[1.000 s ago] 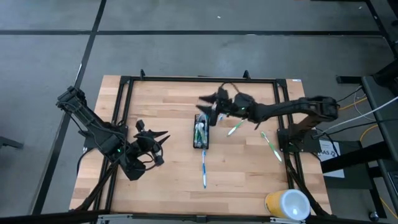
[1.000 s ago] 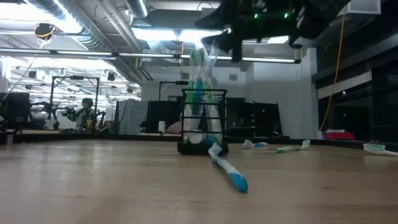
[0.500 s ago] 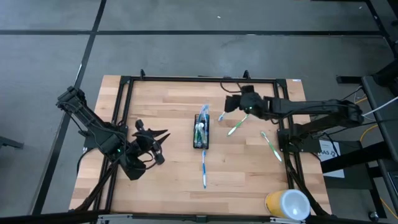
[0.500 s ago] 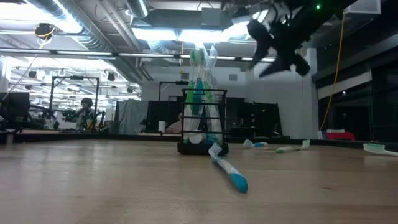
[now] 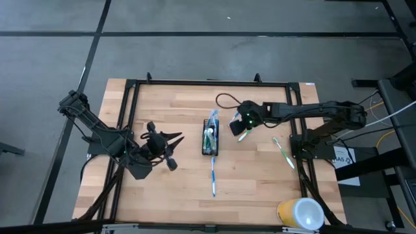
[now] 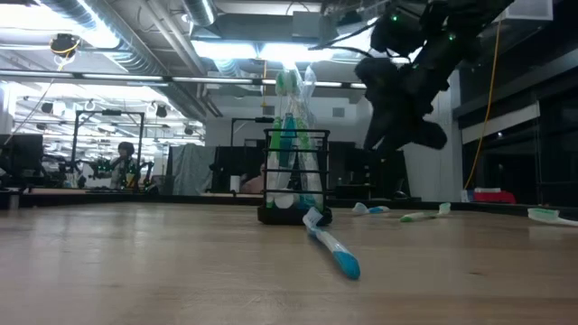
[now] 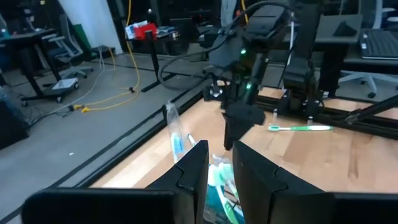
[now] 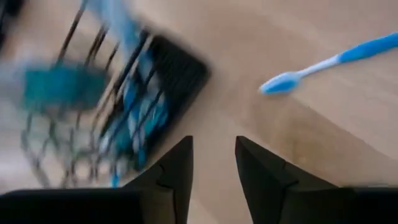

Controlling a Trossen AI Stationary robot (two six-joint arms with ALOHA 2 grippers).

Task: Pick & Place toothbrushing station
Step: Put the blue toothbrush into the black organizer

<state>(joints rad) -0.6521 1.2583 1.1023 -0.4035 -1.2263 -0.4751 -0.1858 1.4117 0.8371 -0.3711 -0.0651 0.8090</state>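
The black mesh holder [image 5: 209, 138] stands upright on the table's middle with several blue and green toothbrushes standing in it; it also shows in the low view [image 6: 295, 176]. A blue-white toothbrush [image 5: 213, 175] lies flat just near of it. Two green-white toothbrushes [image 5: 245, 134] [image 5: 283, 153] lie to its right. My right gripper [image 5: 235, 127] hovers open and empty just right of the holder, pointing down and toward it [image 8: 124, 106]. My left gripper [image 5: 170, 148] is open and empty, left of the holder, pointing at it.
A large yellow-and-white cup [image 5: 300, 213] lies at the table's near right corner. A black frame [image 5: 195, 82] runs around the table's edges. Bare wood lies between my left gripper and the holder, and along the far edge.
My right gripper has left the holder's top, swung toward the table's right edge, then come down and back toward the holder's right side. My left gripper has edged right toward the holder. The holder and the lying toothbrushes have stayed put.
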